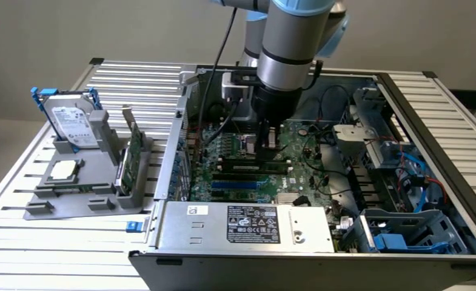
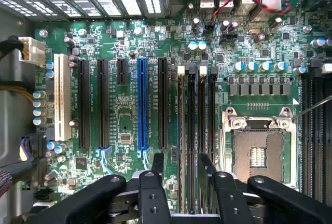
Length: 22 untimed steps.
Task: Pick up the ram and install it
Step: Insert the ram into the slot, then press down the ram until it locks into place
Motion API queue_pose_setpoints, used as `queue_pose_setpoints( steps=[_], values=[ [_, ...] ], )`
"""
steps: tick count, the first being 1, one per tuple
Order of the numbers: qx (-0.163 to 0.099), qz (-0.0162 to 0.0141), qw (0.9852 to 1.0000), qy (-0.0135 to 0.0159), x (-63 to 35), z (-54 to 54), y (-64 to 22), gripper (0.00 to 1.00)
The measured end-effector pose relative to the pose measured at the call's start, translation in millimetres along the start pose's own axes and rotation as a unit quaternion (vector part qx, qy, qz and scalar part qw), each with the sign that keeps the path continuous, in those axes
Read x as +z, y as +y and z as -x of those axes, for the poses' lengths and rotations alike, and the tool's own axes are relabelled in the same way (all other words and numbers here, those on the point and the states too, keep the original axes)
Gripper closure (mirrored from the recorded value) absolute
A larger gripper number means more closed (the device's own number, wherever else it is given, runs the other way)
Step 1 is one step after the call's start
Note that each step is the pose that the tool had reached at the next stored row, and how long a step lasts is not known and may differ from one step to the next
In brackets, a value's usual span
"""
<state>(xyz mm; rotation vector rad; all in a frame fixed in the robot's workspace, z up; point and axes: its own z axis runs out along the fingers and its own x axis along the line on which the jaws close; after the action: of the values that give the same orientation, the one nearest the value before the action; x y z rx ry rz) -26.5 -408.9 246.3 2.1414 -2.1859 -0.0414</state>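
At the front of the open computer case [image 1: 432, 182], a grey power supply [image 1: 246, 224] with a printed label sits nearest the camera, with blue plastic drive brackets [image 1: 399, 239] to the exterior view's right. Behind it lies the green motherboard [image 1: 302, 176], and here the tool [image 1: 271, 148] reaches down into the case over the black memory slots [image 1: 246, 170]. The ram [image 1: 254, 162] appears as a long dark stick standing on edge in those slots, directly beneath the tool's tips and apparently touching them; whether it is fully seated cannot be told. The grey arm [image 1: 290, 42] rises from there out of the top of the frame. Outside the case, on the slatted tabletop [image 1: 60, 236] to the exterior view's left, a grey holder [image 1: 76, 203] carries a silver hard drive [image 1: 72, 124], a square processor chip [image 1: 63, 171] and a tall green card [image 1: 133, 154], well apart from the tool. The wrist view looks straight down on the motherboard [image 2: 124, 115]: the tool [image 2: 181, 159] has its black fingers [image 2: 155, 164] apart, straddling the memory slots [image 2: 199, 115], with a blue slot [image 2: 142, 105] just beside them and the open processor socket [image 2: 257, 154] on the other side. There the ram cannot be told apart from the dark slots.
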Motion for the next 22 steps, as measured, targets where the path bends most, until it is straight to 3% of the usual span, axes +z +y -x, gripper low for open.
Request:
queue_pose_setpoints(
  steps=[3, 4, 5, 8, 10, 22],
  values=[
    [0.0, 0.0012, 1.0, 0.0, -8.0, -0.3, 1.0, 0.62],
    [0.0, 0.0014, 1.0, 0.0001, -9.3, -0.4, 1.5, 0.68],
    [0.0, 0.0014, 1.0, 0.0, -9.7, -0.4, 1.8, 0.68],
    [0.0, 0.0016, 1.0, 0.0, -9.7, -0.4, 1.9, 0.87],
    [0.0, 0.0016, 1.0, 0.0, -9.7, -0.4, 1.9, 0.89],
    [0.0, 0.0016, 1.0, 0.0, -9.7, -0.4, 1.9, 0.89]
  ],
)
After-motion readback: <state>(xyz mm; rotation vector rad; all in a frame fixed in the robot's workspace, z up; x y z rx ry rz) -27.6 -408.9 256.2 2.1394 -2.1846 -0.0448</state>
